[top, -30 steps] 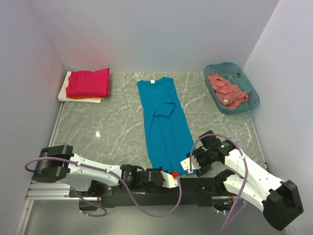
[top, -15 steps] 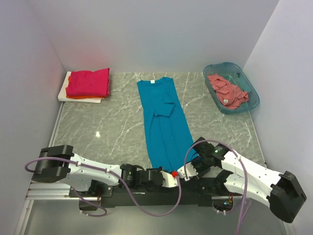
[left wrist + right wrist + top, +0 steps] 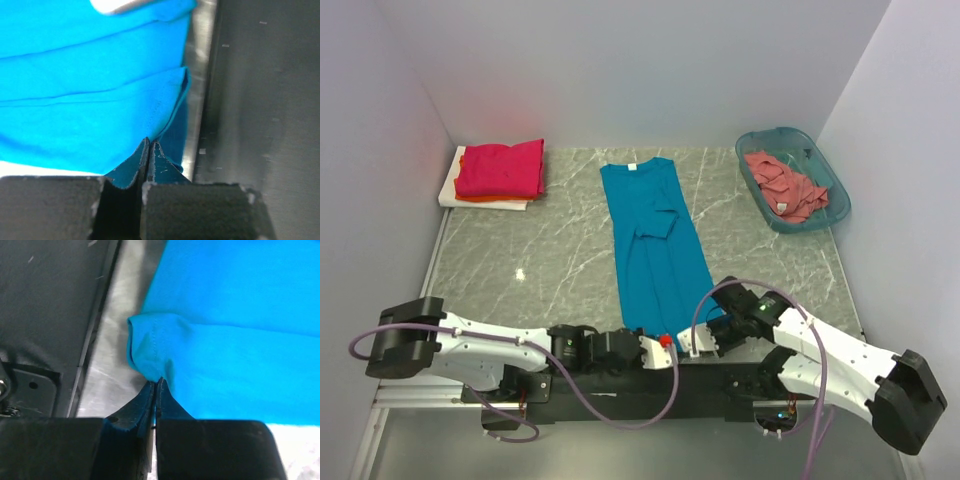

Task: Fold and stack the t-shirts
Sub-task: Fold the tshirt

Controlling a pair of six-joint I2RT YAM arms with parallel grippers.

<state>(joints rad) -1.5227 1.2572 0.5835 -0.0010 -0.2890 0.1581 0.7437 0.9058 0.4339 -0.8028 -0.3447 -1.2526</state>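
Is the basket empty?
No, a crumpled salmon-pink shirt lies inside the basket.

Teal-blue t-shirt (image 3: 655, 250), grey-veined marble table (image 3: 550, 260)

Left hand (image 3: 149, 148) tight on teal-blue t-shirt (image 3: 90, 95)

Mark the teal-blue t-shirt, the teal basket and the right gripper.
teal-blue t-shirt (image 3: 660, 270): top external view, middle of its body.
teal basket (image 3: 812, 150): top external view, bare far inner wall.
right gripper (image 3: 156, 382): right wrist view, between its closed fingertips at the shirt's hem.
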